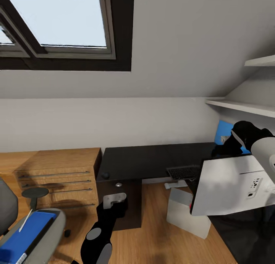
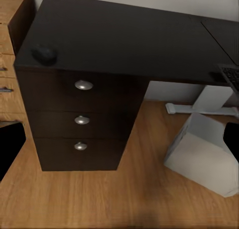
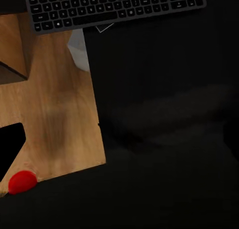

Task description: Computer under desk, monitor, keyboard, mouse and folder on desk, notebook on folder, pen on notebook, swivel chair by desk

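Facing the black L-shaped bench [image 1: 152, 161]: keyboard [image 1: 184, 172] on its top, mouse [image 1: 104, 175] at the corner above the drawers [image 2: 82, 119]. Grey computer [image 1: 187, 212] stands on the floor beneath. Monitor [image 1: 233, 185] near the right arm. Folder [image 1: 32, 235] lies on the chair [image 1: 46, 239]. Both pincers are open.

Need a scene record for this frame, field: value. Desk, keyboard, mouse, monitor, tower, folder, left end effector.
desk: long black L-shaped desk
keyboard: slim black keyboard, on desk
mouse: small dark mouse, desk corner above drawers
monitor: wide screen, pale back to camera, tilted
computer: light grey tower, floor under desk
folder: bright blue folder, on grey swivel chair
left end effector: open, empty
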Robot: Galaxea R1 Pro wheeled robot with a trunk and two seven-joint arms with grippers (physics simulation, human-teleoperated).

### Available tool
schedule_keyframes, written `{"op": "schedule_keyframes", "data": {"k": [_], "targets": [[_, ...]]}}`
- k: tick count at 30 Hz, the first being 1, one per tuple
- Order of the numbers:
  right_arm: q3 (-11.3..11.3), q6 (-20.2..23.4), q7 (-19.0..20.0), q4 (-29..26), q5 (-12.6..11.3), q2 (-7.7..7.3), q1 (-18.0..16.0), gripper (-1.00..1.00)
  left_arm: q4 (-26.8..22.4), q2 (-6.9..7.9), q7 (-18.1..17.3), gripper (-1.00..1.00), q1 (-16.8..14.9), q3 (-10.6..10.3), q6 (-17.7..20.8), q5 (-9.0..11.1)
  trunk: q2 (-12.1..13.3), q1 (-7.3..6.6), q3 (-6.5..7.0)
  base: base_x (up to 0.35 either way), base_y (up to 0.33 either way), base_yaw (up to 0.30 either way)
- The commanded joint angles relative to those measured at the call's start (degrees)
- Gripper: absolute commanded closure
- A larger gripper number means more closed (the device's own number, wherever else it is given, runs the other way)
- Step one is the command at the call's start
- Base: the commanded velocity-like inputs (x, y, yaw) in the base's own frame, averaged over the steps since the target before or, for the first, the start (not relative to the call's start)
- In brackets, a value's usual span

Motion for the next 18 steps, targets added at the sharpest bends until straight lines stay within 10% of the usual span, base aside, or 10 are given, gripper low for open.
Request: {"op": "schedule_keyframes", "data": {"k": [1,18], "targets": [[0.29,0.17,0.41,-0.09,0.41,-0.05,-0.03,-1.0,-0.07,0.01,0.53,-1.0,-0.07,-0.13,0.13,0.55,-0.08,-0.02,-0.1,-0.293,0.0,0.0],[0.37,0.25,0.41,-3.93,0.45,0.04,-0.03,-1.0,-0.07,0.01,0.53,-1.0,-0.07,-2.27,0.13,0.46,-0.08,-0.02,-0.1,-0.137,0.0,0.0]]}}
